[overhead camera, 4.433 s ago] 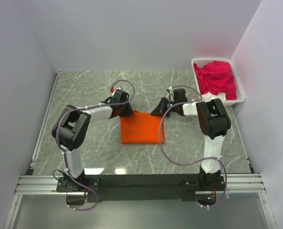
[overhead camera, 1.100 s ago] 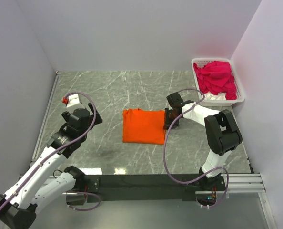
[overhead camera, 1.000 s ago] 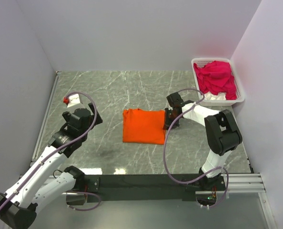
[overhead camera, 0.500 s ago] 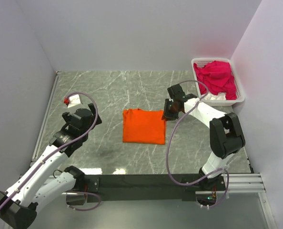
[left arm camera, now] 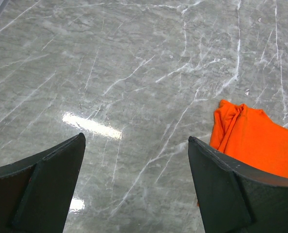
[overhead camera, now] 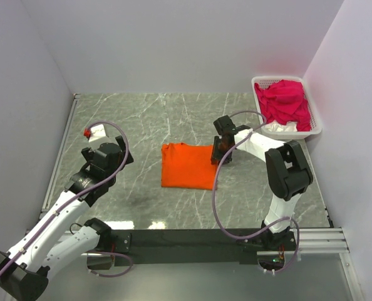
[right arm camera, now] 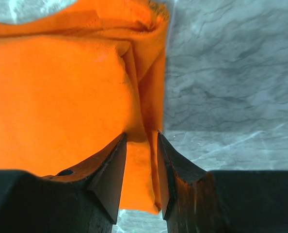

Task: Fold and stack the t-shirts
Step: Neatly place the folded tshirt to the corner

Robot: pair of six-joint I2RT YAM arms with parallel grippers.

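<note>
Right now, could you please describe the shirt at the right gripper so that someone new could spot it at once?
On the grey marble table, look to the middle. The orange t-shirt lies folded flat, the right gripper part open at its right edge. It is the only orange one; the pink t-shirts lie heaped in the white basket at the far right corner.

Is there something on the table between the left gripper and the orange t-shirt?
Nothing visible stands between them. The left gripper is open above the marble table, and only tabletop shows between it and the orange t-shirt.
</note>
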